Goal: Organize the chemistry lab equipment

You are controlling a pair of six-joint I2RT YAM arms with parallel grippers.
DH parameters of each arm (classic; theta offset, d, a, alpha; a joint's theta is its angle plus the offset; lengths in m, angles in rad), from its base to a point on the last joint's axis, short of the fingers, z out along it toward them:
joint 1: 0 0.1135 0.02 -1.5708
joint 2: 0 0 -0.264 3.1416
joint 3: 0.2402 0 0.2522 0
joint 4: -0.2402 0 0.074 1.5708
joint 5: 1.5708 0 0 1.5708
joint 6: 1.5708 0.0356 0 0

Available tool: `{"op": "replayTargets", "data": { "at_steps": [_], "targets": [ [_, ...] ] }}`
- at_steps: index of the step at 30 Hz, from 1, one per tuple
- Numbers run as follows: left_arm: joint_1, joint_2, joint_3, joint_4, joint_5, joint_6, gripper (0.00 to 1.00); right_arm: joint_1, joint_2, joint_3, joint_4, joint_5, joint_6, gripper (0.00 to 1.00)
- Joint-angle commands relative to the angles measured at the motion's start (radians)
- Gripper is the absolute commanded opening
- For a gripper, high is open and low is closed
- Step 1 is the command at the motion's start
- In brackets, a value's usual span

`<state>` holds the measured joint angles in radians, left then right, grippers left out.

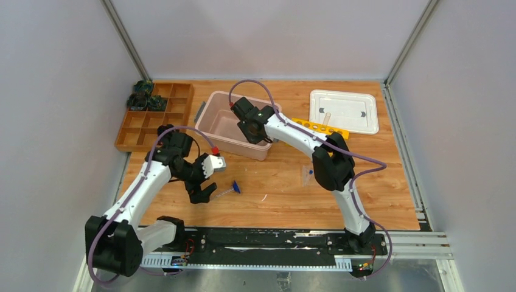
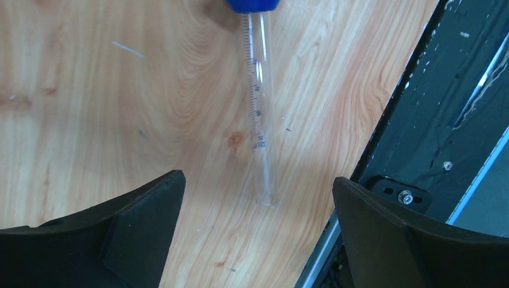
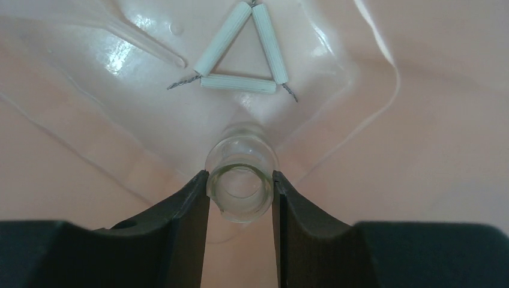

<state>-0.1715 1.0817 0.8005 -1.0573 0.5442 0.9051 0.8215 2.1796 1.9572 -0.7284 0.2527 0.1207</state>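
My right gripper is shut on the tiny glass beaker and holds it inside the pink bin, just above its floor. The pale triangle and a clear funnel stem lie on the bin floor beyond it. My left gripper is open and empty over the table, its jaws either side of the end of a clear graduated glass tube with a blue base. In the top view the left gripper sits just left of this tube.
A blue-capped vial lies on the table by the right arm. The yellow holed rack and the empty white tray are at the back right. The brown wooden tray is at the back left. The black base rail is near the left gripper.
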Motion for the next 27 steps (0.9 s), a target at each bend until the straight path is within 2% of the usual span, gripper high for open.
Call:
{"op": "replayTargets", "data": {
  "at_steps": [1,8,12,20,27],
  "targets": [
    [-0.079,0.022,-0.057,0.121,-0.099,-0.025,1.0,-0.003,-0.077,-0.038,-0.012,0.011,0.007,0.25],
    [-0.19,0.108,-0.099,0.272,-0.167,-0.073,1.0,-0.033,-0.13,-0.001,-0.018,-0.03,0.021,0.57],
    [-0.235,0.156,-0.116,0.332,-0.191,-0.073,0.97,-0.044,-0.186,0.021,-0.018,-0.062,0.034,0.67],
    [-0.263,0.223,-0.134,0.405,-0.176,-0.073,0.85,-0.047,-0.321,0.019,-0.022,-0.067,0.083,0.66],
    [-0.299,0.25,-0.165,0.416,-0.177,-0.043,0.65,-0.074,-0.456,-0.136,-0.026,0.019,0.148,0.66]
  ]
}}
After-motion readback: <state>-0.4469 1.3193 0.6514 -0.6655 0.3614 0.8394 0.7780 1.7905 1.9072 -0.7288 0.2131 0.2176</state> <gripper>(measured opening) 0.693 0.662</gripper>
